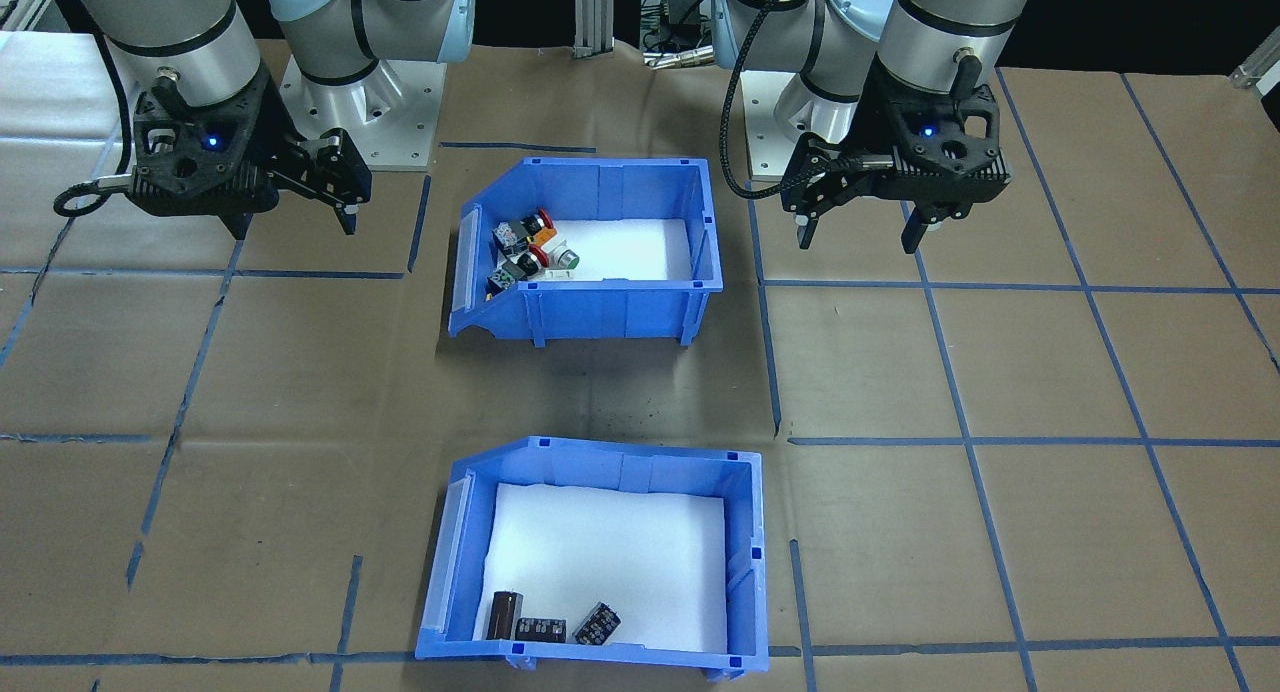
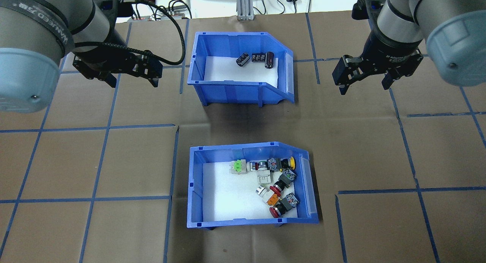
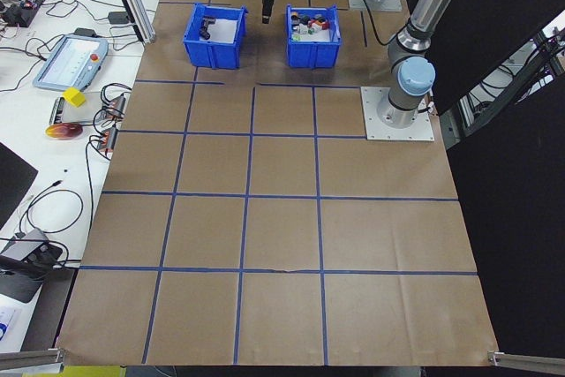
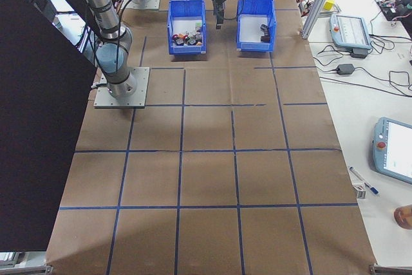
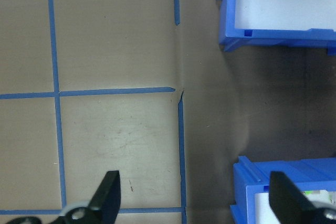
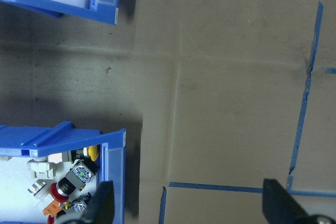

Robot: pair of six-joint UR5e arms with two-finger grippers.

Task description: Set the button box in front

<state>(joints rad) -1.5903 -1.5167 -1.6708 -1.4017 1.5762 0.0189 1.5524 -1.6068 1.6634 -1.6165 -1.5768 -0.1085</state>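
Button box [image 2: 250,185] holds coloured switches, other bin [image 2: 239,67] black cylinders; each gripper hangs spread, empty.

In both wrist views only corners of the button box [image 6: 63,182] show at the frame's lower edge, the other bin [image 5: 278,9] is cut off at the top, and in the side views both bins' contents are small but can be told apart.
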